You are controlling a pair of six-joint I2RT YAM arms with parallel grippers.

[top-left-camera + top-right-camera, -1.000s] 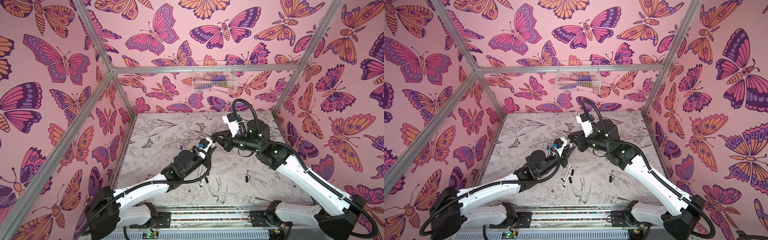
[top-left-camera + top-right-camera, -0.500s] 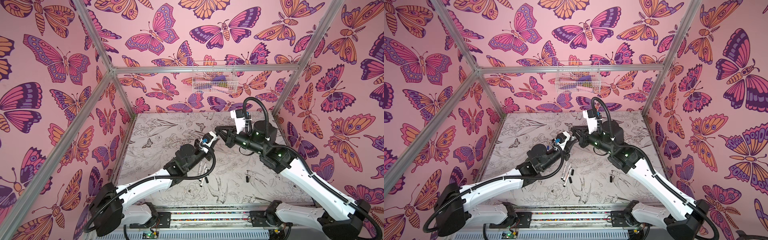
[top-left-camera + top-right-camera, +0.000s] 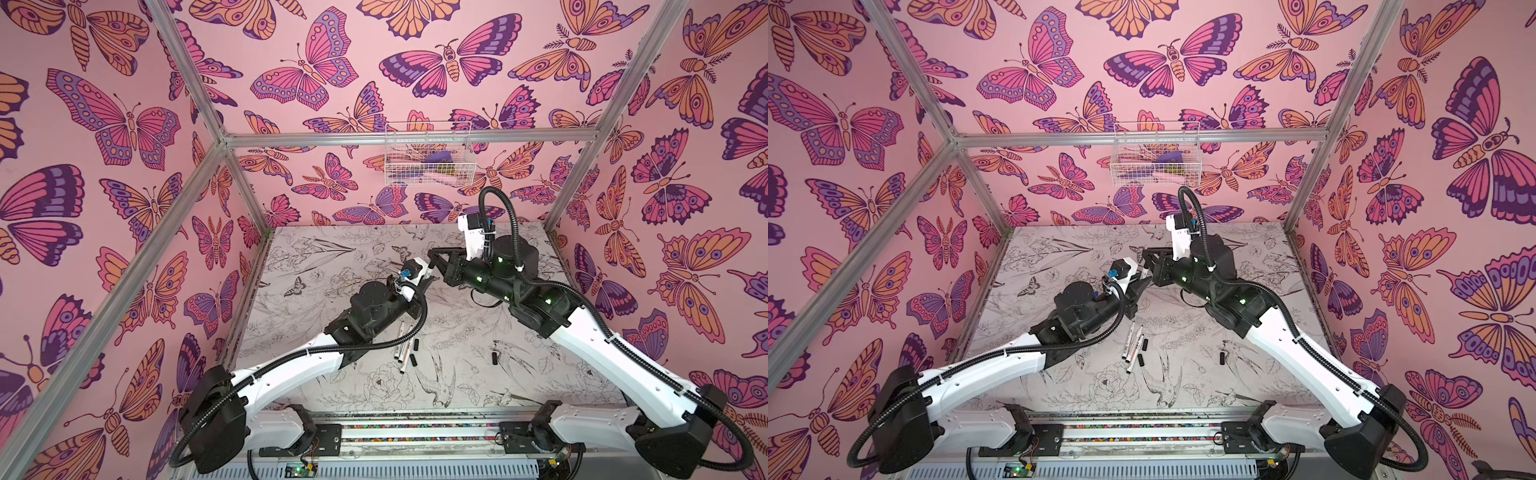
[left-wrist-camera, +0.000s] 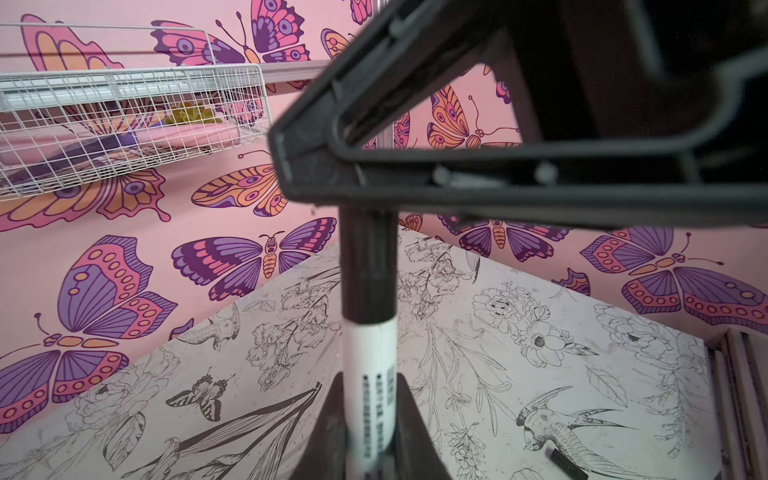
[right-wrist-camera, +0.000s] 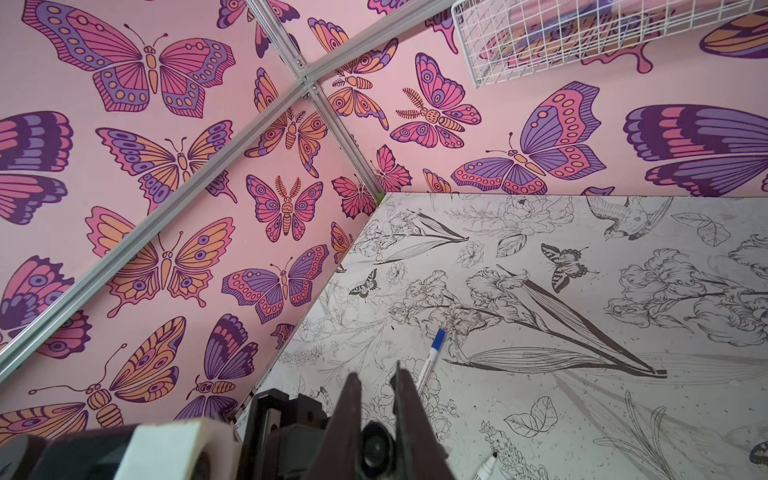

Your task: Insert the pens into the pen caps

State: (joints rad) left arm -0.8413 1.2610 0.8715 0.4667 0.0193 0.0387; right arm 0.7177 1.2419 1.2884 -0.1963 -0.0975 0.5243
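In the left wrist view my left gripper (image 4: 370,399) is shut on a white pen (image 4: 370,374) with dark print. A black pen cap (image 4: 368,266) sits over the pen's far end. The right gripper's fingers (image 4: 316,166) close across that cap's top. The right wrist view shows my right gripper (image 5: 376,374) shut on the cap (image 5: 376,449), seen end-on. In both top views the two grippers meet tip to tip above mid-table, left gripper (image 3: 424,282) (image 3: 1144,284) and right gripper (image 3: 434,257) (image 3: 1148,259). Loose pens (image 3: 401,345) (image 3: 1133,343) and black caps (image 3: 415,344) (image 3: 1145,344) lie under the left arm.
A pen with a blue cap (image 5: 430,361) lies on the floral tabletop beyond the right gripper. A single black cap (image 3: 494,358) (image 3: 1222,358) rests to the right of the pile. A white wire basket (image 3: 428,153) hangs on the back wall. Aluminium frame posts (image 3: 245,187) stand at the corners.
Both grippers stayed joined at the pen and cap. The pair rose slightly and drifted toward the back, then settled; the right arm shifted a little to the right.
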